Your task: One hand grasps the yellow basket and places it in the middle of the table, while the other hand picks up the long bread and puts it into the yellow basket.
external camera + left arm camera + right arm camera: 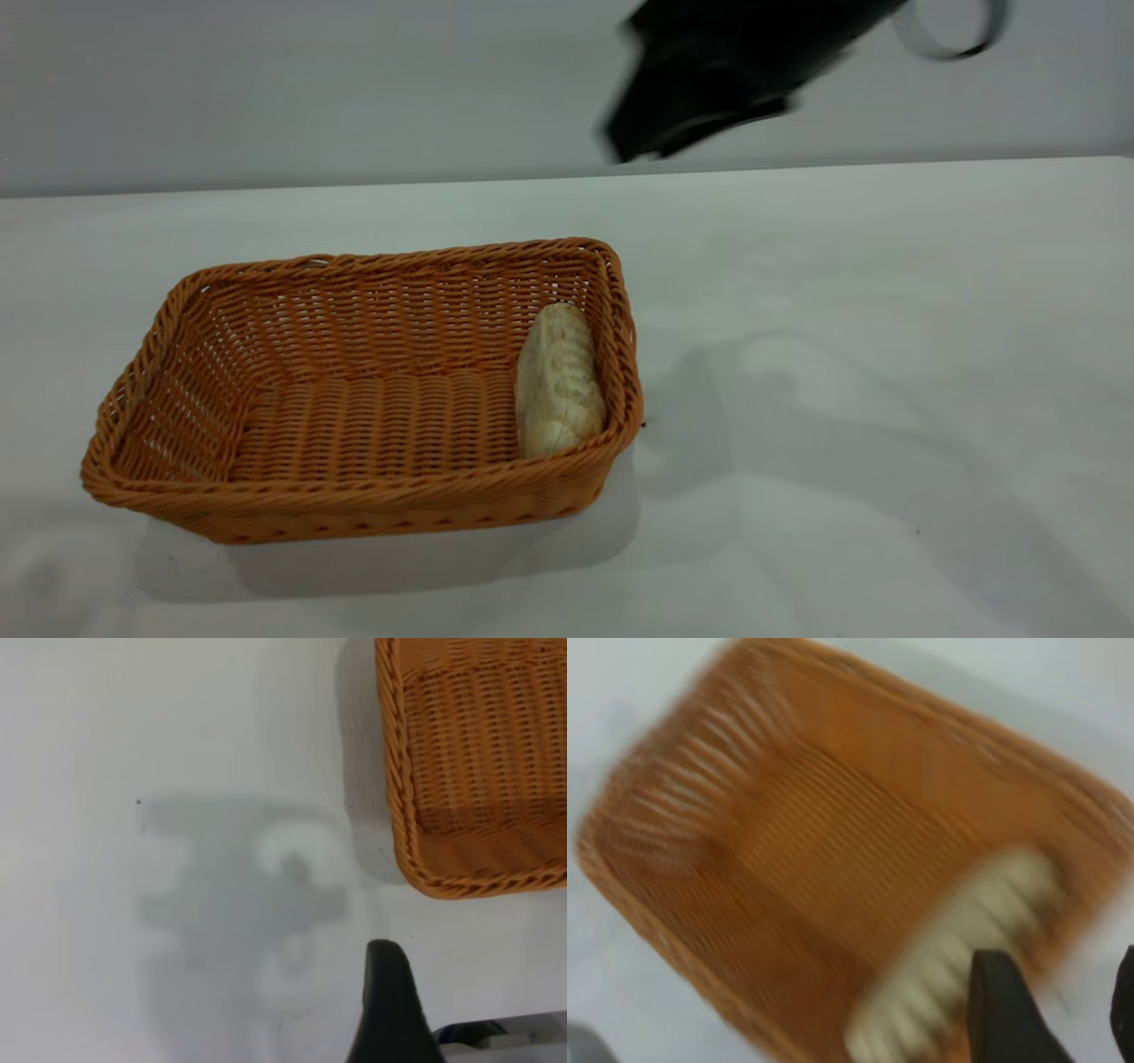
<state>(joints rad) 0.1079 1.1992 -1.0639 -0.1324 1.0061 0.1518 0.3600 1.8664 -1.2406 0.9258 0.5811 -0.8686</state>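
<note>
- Although the desk (886, 354) takes up most of the exterior view, the yellow basket (266, 505) stands left of its middle, nearer the front edge than the far one; the long bread (558, 381) already lies inside it, tilted against the right end wall with its pale side showing; the right claw (709, 80) hangs high above the far edge, well clear of the basket, and whether it is open here I cannot tell; both parts of the task look done, though the basket sits somewhat off centre.
- In the left wrist view a corner of the basket (478, 771) shows, with bare desk (133, 904) beside it; one dark finger of the left claw (390, 1010) hovers apart from the braided rim, holding nothing; with the other finger out of sight, its spread cannot be told.
- In the right wrist view the basket (788, 859) lies below with the bread (966, 948) against one end; the right claw (1063, 1010) shows two dark fingers (1001, 1010) spread apart and empty above it; nothing else stands near, so I judge only the withdrawal is left.
</note>
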